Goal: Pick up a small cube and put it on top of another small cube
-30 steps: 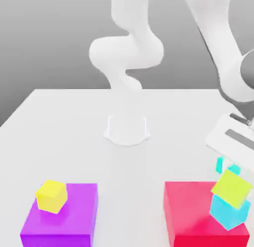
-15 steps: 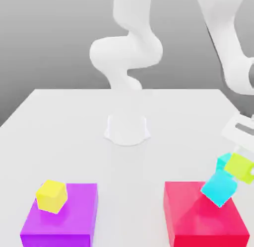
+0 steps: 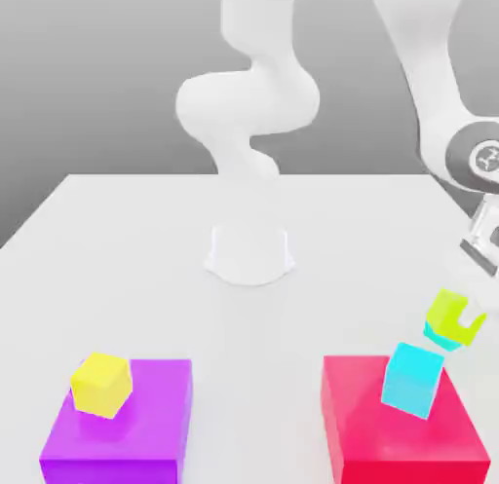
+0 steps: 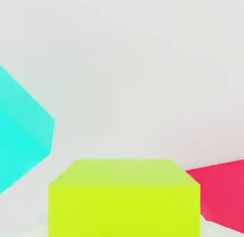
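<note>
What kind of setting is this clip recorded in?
Most likely a simulated tabletop workspace, not a real room: a plain white table against a blank grey backdrop, a white robot arm mounted on it, and flat-coloured blocks such as the magenta-purple block and the red block.

Exterior view faces the arm's base across the table [image 3: 117, 239] — hand view sits close over the lime cube [image 4: 124, 198]

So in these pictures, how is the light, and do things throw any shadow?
Exterior view: soft even light, and the yellow cube on the purple block throws almost no shadow. Hand view: the lime cube is flatly lit, its top face paler than its front.
</note>
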Controlling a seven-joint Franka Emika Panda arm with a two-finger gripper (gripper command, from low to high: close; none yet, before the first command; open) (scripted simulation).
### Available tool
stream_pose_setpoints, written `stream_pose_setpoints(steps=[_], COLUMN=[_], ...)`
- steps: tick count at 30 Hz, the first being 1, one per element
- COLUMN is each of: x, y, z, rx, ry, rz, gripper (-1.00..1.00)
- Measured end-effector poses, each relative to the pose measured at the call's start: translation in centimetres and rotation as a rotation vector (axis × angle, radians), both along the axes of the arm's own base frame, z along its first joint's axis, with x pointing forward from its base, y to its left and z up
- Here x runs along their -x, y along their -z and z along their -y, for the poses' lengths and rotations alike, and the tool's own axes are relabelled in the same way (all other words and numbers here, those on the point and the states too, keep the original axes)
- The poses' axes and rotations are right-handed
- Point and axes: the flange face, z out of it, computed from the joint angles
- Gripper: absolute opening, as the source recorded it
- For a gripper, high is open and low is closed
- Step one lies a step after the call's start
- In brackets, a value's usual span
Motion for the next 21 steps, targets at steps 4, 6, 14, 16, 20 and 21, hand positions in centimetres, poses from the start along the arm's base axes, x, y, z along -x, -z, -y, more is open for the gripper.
stream_pose_setpoints(steps=[4,6,14,16,20,21], x=[1.1,1.6,3.5,3.9,4.5,4.4], y=[-0.4,-0.7,-2.5,-3.1,-4.3,-5.0], z=[0.2,0.3,0.6,0.7,1.0,1.0], rx=[-0.068,-0.101,-0.222,-0.25,-0.304,-0.334], ry=[0.158,0.239,0.567,0.653,0.828,0.857], rz=[0.01,0.013,0.016,0.014,0.007,0.018], gripper=[-1.0,-1.0,-1.0,-1.0,-1.0,-1.0])
